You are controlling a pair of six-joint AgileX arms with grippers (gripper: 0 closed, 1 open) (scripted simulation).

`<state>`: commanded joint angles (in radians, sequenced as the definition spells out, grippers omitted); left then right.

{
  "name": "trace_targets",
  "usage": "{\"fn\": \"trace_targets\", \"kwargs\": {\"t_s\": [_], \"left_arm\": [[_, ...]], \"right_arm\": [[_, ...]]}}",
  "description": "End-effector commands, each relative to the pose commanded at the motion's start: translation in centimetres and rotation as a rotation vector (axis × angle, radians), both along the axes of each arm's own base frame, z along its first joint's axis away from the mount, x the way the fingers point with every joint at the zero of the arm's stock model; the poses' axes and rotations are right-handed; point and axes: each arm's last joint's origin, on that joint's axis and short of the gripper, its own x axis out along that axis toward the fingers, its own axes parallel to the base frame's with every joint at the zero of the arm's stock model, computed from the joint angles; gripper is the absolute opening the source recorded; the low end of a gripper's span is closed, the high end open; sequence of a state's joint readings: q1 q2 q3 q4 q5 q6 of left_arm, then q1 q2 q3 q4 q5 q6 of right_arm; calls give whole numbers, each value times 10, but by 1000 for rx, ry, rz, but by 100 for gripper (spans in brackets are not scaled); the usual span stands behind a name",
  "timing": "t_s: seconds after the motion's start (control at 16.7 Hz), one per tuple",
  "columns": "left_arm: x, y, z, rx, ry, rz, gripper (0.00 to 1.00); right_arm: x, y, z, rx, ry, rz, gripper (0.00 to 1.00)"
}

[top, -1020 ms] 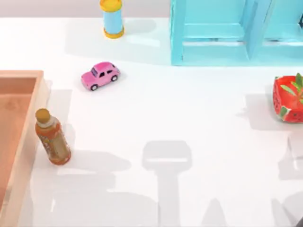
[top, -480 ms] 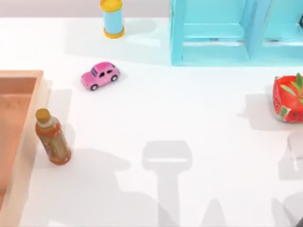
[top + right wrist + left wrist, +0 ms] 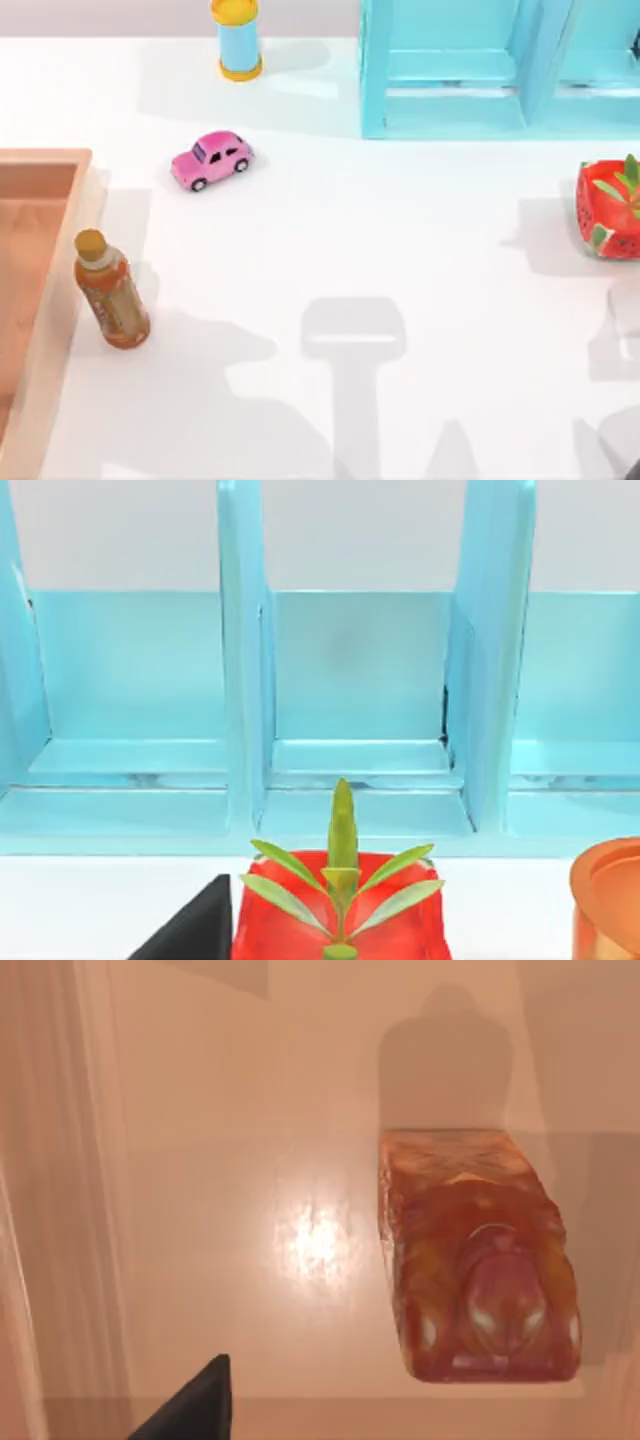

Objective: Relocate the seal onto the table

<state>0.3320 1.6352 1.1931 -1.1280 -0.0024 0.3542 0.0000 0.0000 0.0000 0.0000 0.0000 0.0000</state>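
Here, the left wrist view looks straight down at the seal, a small tan-brown block with a reddish carved part, resting on the floor of the light-brown wooden tray, which lies along the left edge of the white surface. The seal looks like a stiff, solid little block, probably light for its size, with glossy faces that may be a bit slippery; the flat long sides seem the best place to take hold, low enough that it does not tip. One dark fingertip of the left gripper pokes into that view, well apart from the seal and touching nothing; whether its fingers are spread or closed cannot be told. The right wrist view shows one dark fingertip of the right gripper, again too little to judge its opening, facing a red watermelon-patterned planter and a turquoise shelf rack at the far edge. Also on the surface stand an amber bottle just beside the tray's rim, a pink toy car, and a blue spool.
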Motion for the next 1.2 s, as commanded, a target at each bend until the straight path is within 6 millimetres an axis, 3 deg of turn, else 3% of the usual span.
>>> {"fn": "trace_targets", "kwargs": {"t_s": [0.48,0.84,1.2], "left_arm": [[-1,1,-75,0,1,0,100],[-2,0,-83,0,0,0,100],[-2,0,-83,0,0,0,55]], "right_arm": [[0,0,0,0,0,0,100],[0,0,0,0,0,0,100],[0,0,0,0,0,0,100]]}}
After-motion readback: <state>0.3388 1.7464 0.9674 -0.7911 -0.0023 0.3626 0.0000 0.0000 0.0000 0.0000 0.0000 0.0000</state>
